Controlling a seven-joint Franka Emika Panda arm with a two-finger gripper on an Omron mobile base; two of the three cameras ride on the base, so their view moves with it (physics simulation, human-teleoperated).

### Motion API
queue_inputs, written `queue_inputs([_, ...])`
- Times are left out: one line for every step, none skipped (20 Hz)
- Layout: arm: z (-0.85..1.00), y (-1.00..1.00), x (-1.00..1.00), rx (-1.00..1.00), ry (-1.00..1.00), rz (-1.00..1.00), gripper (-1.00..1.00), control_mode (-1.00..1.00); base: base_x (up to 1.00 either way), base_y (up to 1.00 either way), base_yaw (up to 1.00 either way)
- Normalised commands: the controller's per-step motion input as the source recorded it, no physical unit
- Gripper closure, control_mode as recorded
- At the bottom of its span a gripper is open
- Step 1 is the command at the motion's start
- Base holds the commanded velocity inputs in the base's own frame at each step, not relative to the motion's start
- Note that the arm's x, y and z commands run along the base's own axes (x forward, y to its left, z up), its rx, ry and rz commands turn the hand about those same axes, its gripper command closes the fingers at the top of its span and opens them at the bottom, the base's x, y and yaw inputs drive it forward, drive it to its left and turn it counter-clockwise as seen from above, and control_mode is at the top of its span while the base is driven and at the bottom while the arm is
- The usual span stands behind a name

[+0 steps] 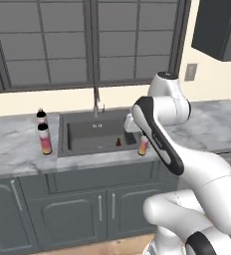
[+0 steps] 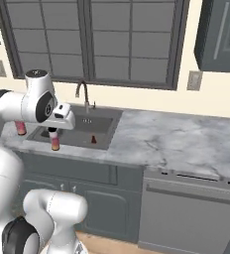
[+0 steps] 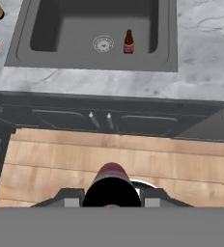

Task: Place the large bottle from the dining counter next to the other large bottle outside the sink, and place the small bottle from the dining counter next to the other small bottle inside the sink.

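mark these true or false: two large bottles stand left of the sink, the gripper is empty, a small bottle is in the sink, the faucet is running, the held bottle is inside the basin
1. Two large bottles stand on the counter left of the sink. True.
2. The gripper is empty. False: it is shut on a small bottle.
3. A small dark bottle stands in the sink near the drain. True.
4. The faucet is running. False: no water shows.
5. The held bottle rests inside the basin. False: it hangs in the gripper.

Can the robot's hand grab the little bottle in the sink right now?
Probably not yet. The gripper is already shut on a bottle, so its fingers are full. The little bottle stands by the drain in the sink with nothing over it.
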Motion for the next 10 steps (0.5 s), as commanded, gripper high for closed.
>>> queue_inputs([0.00, 0.00, 0.00, 0.00, 0.00, 0.00, 1.00, 1.00, 0.69, 0.20, -0.11])
queue_inputs([0.00, 0.00, 0.00, 0.00, 0.00, 0.00, 1.00, 1.00, 0.63, 0.19, -0.12])
queue_inputs([0.00, 0.00, 0.00, 0.00, 0.00, 0.00, 1.00, 1.00, 0.54, 0.25, -0.13])
queue_inputs([0.00, 0.00, 0.00, 0.00, 0.00, 0.00, 1.00, 1.00, 0.49, 0.32, -0.14])
queue_inputs([0.00, 0.00, 0.00, 0.00, 0.00, 0.00, 1.00, 1.00, 0.41, 0.34, -0.15])
queue_inputs([0.00, 0.00, 0.00, 0.00, 0.00, 0.00, 1.00, 1.00, 0.41, 0.36, -0.15])
queue_inputs([0.00, 0.00, 0.00, 0.00, 0.00, 0.00, 1.00, 1.00, 0.41, 0.41, -0.15])
queue_inputs([0.00, 0.00, 0.00, 0.00, 0.00, 0.00, 1.00, 1.00, 0.41, 0.46, -0.15])
queue_inputs([0.00, 0.00, 0.00, 0.00, 0.00, 0.00, 1.00, 1.00, 0.43, 0.51, -0.15])
queue_inputs([0.00, 0.00, 0.00, 0.00, 0.00, 0.00, 1.00, 1.00, 0.45, 0.51, -0.15])
